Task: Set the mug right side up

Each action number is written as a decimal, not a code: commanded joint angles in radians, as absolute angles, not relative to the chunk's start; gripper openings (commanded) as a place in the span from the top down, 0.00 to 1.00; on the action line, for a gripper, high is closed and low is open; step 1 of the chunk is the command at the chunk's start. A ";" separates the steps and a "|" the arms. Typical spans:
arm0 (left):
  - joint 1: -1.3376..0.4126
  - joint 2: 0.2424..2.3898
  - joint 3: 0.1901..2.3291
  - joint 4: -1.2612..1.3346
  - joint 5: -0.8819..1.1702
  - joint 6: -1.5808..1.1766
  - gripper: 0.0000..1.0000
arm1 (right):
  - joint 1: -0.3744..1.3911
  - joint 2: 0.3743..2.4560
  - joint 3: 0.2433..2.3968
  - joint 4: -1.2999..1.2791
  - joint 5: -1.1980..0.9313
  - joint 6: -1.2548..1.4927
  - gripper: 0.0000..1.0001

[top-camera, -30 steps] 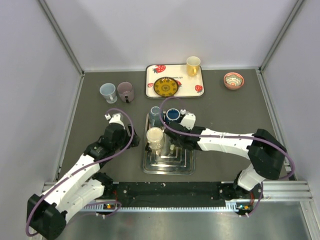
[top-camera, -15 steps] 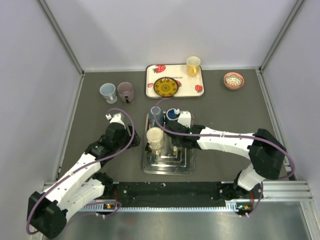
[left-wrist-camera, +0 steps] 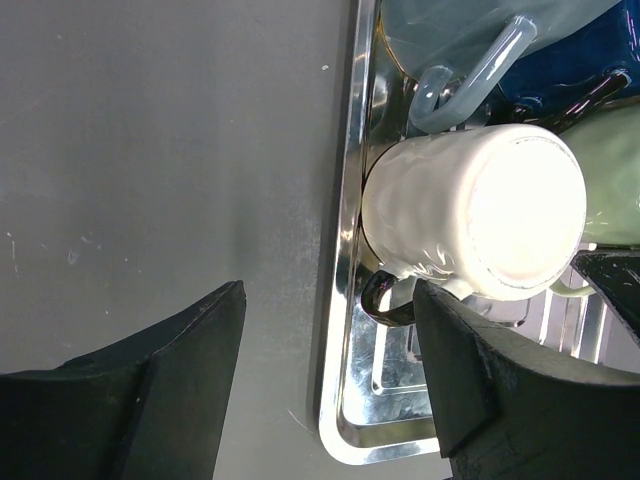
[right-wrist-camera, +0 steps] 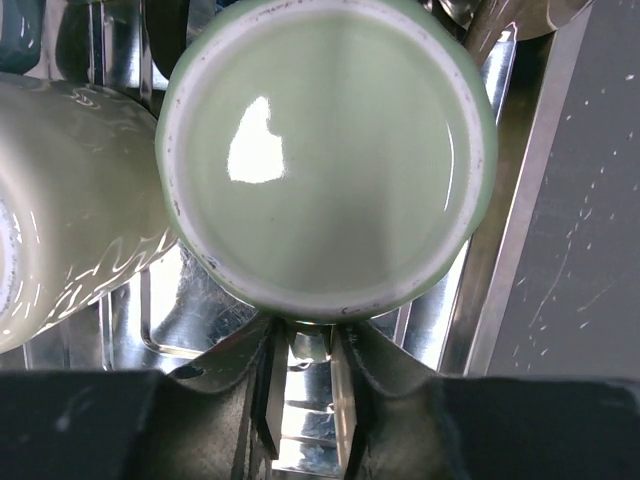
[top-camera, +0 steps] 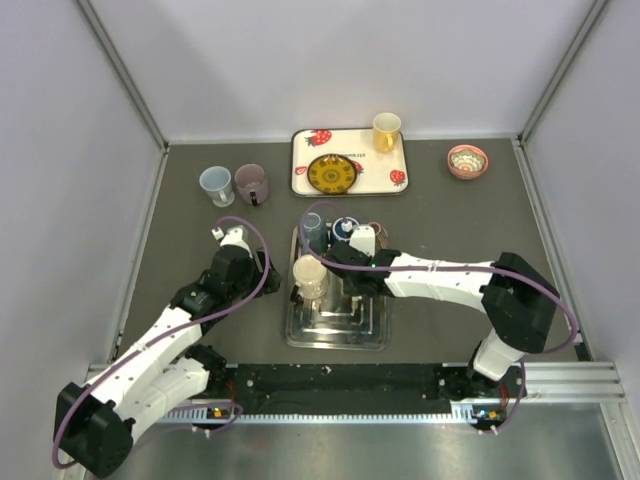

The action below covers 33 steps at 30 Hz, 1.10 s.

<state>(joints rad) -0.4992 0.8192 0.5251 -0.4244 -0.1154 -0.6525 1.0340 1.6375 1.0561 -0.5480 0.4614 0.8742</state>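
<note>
Finds the green mug (right-wrist-camera: 320,160) base up in the metal tray (top-camera: 335,335) at table centre, just right of the cream mug (left-wrist-camera: 475,210). Shows the right gripper (right-wrist-camera: 308,350) narrowed to a slit, pinching that mug's handle. Leaves the left gripper (left-wrist-camera: 328,300) spread wide, holding nothing, over the tray's left rim.
</note>
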 commanded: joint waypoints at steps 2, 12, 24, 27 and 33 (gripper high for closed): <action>-0.503 0.819 0.526 -0.385 -0.101 -0.653 0.27 | 1.034 1.621 1.083 -0.551 0.477 0.865 0.87; -0.505 0.813 0.526 -0.387 -0.086 -0.652 0.28 | 1.045 1.553 1.031 -0.545 0.477 0.762 1.00; -0.505 0.793 0.537 -0.379 -0.089 -0.660 0.29 | 1.089 1.290 0.951 -0.549 0.499 0.683 1.00; -0.505 0.790 0.543 -0.379 -0.087 -0.667 0.29 | 1.132 1.249 0.957 -0.545 0.502 0.681 1.00; -0.505 0.707 0.563 -0.371 -0.087 -0.676 0.30 | 1.149 1.043 0.898 -0.362 0.453 0.669 1.00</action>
<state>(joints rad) -0.4999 0.7753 0.5251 -0.4179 -0.0929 -0.6624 1.1435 1.1976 0.9131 -0.5625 0.4438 0.6933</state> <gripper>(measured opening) 0.707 0.174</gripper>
